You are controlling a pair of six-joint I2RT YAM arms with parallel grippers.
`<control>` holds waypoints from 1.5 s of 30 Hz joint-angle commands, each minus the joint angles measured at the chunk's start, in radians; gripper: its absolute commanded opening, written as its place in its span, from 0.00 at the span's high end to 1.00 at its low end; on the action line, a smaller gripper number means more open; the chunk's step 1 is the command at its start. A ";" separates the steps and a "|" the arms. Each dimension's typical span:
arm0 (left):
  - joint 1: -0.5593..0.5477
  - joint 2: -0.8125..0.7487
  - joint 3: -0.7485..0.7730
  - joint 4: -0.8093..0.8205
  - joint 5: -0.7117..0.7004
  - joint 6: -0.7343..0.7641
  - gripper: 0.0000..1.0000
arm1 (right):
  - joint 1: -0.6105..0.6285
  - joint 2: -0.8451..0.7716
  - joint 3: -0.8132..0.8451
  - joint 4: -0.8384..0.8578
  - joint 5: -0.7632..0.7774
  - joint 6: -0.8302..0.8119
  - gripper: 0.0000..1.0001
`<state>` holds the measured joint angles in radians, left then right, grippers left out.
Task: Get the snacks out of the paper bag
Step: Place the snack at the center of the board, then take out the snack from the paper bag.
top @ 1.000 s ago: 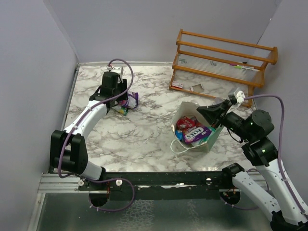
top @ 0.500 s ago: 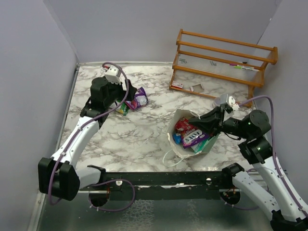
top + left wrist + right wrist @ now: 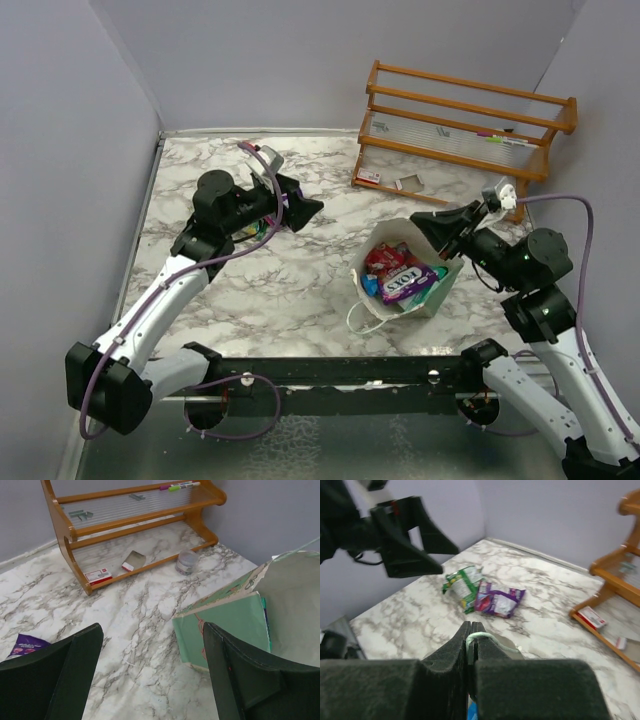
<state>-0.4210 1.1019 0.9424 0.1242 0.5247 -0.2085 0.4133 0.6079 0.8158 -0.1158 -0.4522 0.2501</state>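
A marble-patterned worktop (image 3: 300,290) is seen from above, with two robot arms mounted at its near edge. The paper bag (image 3: 440,288), pale mint green with a white inside, is stood open right of centre. Its far rim is pinched by the right end effector (image 3: 440,222), whose jaws are closed tight on the paper (in the right wrist view a pale green edge is seen clamped between them). Several snacks (image 3: 385,260) are seen inside the bag: red, blue and a lettered purple packet (image 3: 408,283). A green packet (image 3: 465,586) and a loose purple packet (image 3: 499,600) are laid touching each other on the worktop at the left, well apart from the bag. The left end effector (image 3: 300,210) is held above the worktop between them and the bag, its jaws spread wide with nothing between them.

The packets are judged to be light, crinkly and slippery. A gentle pinch across a crimped end or a raised fold is likely to be surest, since the contents may be crushed. The bag is thin and soft and would be expected to slide or collapse if not steadied.

White lettering on the lettered purple packet appears to read "FOX'S". Print on the bag's side, and on a white-and-red card (image 3: 98,575) at the foot of the wooden rack (image 3: 62,527), cannot be read.
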 commanded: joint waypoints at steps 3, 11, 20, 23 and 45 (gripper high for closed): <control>-0.001 -0.053 0.023 0.025 0.020 0.009 0.16 | 0.005 0.066 0.173 -0.077 0.418 -0.056 0.98; -0.002 -0.120 0.004 -0.019 -0.011 0.029 0.16 | 0.005 0.213 0.321 -0.044 0.502 -0.281 0.98; -0.002 -0.209 -0.030 -0.069 0.000 0.061 0.15 | 0.005 0.224 0.278 -0.018 -0.026 -0.301 0.98; -0.002 -0.232 -0.042 -0.086 0.004 0.068 0.14 | 0.005 0.221 0.213 -0.006 -0.318 -0.250 0.98; -0.128 -0.365 -0.297 0.141 0.113 -0.089 0.18 | 0.009 0.311 -0.007 0.410 -0.811 0.307 0.98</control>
<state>-0.5224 0.7696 0.6910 0.1780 0.6468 -0.2897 0.4133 0.9554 0.8371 0.1810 -1.1564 0.4095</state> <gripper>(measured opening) 0.834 0.019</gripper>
